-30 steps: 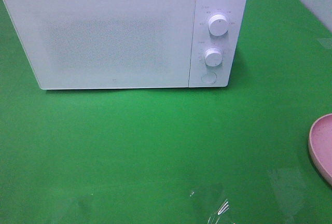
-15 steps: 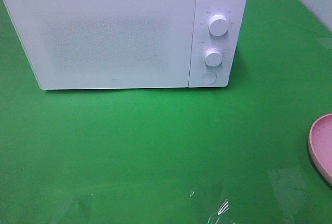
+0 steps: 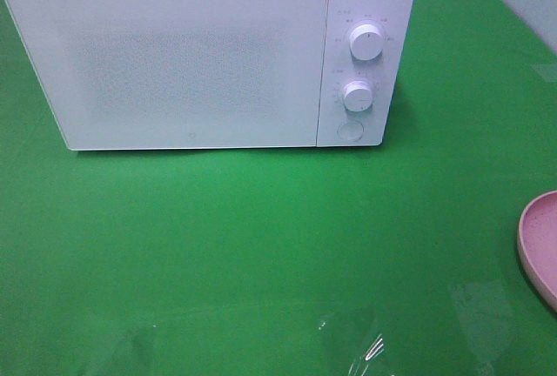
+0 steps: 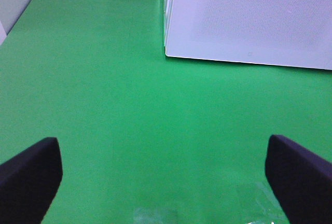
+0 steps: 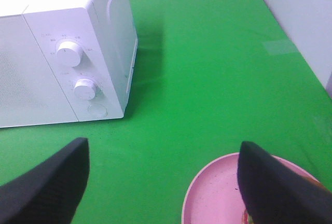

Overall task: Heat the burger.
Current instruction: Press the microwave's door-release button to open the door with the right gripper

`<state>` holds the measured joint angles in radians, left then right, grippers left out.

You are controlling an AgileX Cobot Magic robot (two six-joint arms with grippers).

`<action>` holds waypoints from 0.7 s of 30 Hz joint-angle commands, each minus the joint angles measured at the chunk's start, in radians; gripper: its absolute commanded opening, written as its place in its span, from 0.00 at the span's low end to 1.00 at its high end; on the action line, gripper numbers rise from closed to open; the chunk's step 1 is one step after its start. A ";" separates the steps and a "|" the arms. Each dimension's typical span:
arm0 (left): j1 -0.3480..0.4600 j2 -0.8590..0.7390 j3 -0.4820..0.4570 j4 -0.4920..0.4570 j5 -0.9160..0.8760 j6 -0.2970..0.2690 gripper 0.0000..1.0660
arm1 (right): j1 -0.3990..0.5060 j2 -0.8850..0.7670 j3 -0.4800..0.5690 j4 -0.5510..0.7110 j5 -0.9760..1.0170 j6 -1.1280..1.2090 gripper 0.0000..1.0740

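Right jaws stand wide, burger [image 5: 250,218] mostly hidden behind one.

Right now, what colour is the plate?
The plate is pink; right wrist view shows it best.

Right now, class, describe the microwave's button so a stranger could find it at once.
The white microwave stands on the green cloth, its control panel at the right end. Lowest there, under two raised knobs, sits the button: flat, not protruding.

left hand [image 4: 161,154] spread, right hand [image 5: 163,154] spread
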<state>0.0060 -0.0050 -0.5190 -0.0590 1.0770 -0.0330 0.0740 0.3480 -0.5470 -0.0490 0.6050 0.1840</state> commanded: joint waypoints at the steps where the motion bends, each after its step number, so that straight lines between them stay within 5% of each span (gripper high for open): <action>1: 0.000 -0.022 0.003 0.002 -0.010 -0.002 0.93 | 0.002 0.071 -0.007 0.000 -0.071 -0.008 0.71; 21: 0.000 -0.022 0.003 0.002 -0.010 -0.002 0.93 | 0.002 0.479 -0.006 -0.025 -0.344 -0.008 0.71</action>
<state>0.0060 -0.0050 -0.5190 -0.0590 1.0770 -0.0330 0.0740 0.8010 -0.5470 -0.0570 0.3000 0.1840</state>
